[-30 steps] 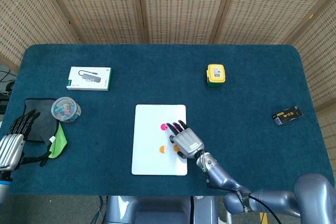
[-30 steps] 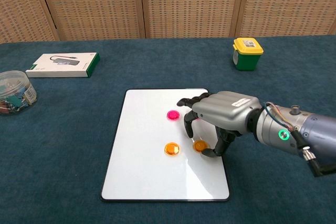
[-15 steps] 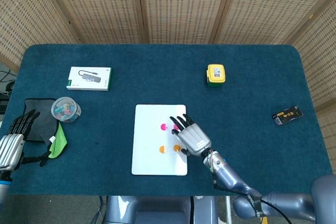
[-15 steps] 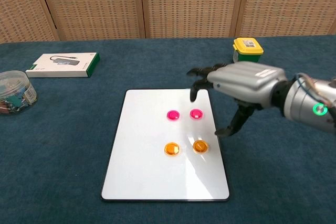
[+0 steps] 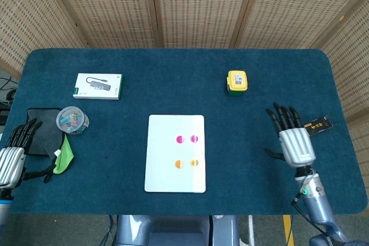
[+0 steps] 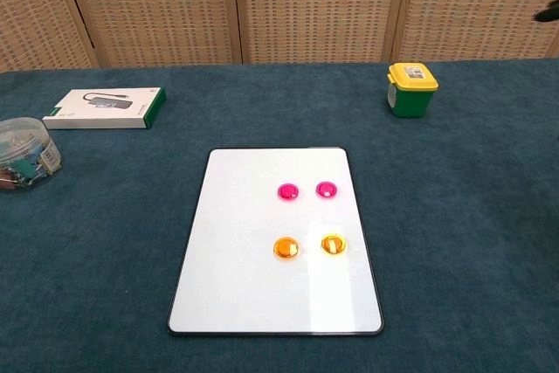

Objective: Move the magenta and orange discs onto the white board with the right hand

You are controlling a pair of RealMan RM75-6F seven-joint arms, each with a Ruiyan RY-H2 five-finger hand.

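Note:
The white board [image 5: 164, 168] [image 6: 236, 268] lies flat at the table's middle front. On it sit two magenta discs [image 5: 179, 139] [image 5: 194, 139] [image 6: 287, 190] [image 6: 326, 189] side by side, and below them two orange discs [image 5: 179, 163] [image 5: 195, 162] [image 6: 285, 248] [image 6: 332, 244]. My right hand [image 5: 292, 139] hovers over the table's right side, well away from the board, fingers spread and holding nothing. My left hand [image 5: 14, 154] hovers at the far left edge, fingers apart and empty. The chest view shows neither hand plainly.
A yellow and green box [image 5: 237, 82] [image 6: 410, 88] stands at the back right. A white boxed adapter [image 5: 98, 86] [image 6: 106, 107] and a clear tub of clips [image 5: 72, 120] [image 6: 26, 153] lie left. A dark cloth with a green piece [image 5: 55, 145] sits near my left hand; a black packet [image 5: 315, 126] lies by my right hand.
My right hand lifted off the board and swung far to the right, fingers spreading. All the discs on the board now show uncovered. The left hand stayed put.

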